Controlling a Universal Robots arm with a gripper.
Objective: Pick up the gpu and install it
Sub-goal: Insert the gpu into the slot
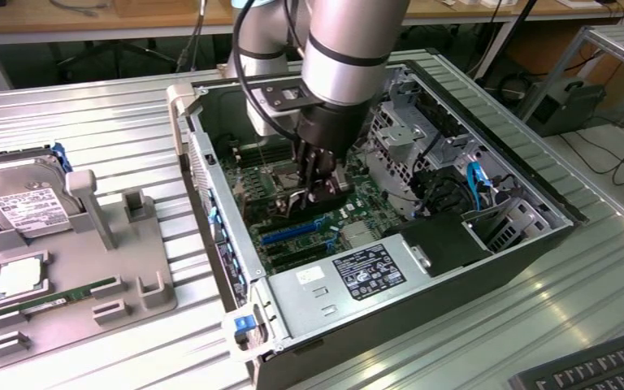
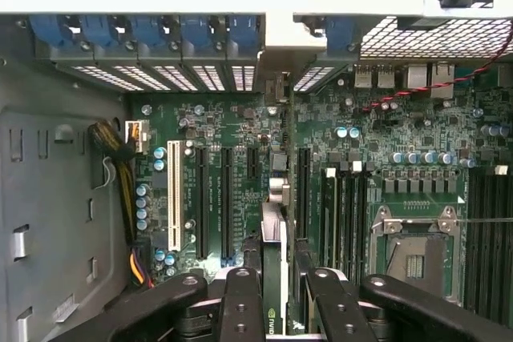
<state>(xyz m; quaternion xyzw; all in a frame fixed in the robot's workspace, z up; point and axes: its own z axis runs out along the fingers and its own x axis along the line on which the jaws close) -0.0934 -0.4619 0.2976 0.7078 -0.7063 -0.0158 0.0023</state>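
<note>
Working from the exterior view's left, we see one gray holder tray carrying one hard drive and one green memory stick, then one open computer case on the exterior view's right. Our gripper is clamped on the gpu, held on edge just above the motherboard. To seat it well, we judge the card's edge must stay parallel to its slot, with the bracket end toward the rear openings.
</note>
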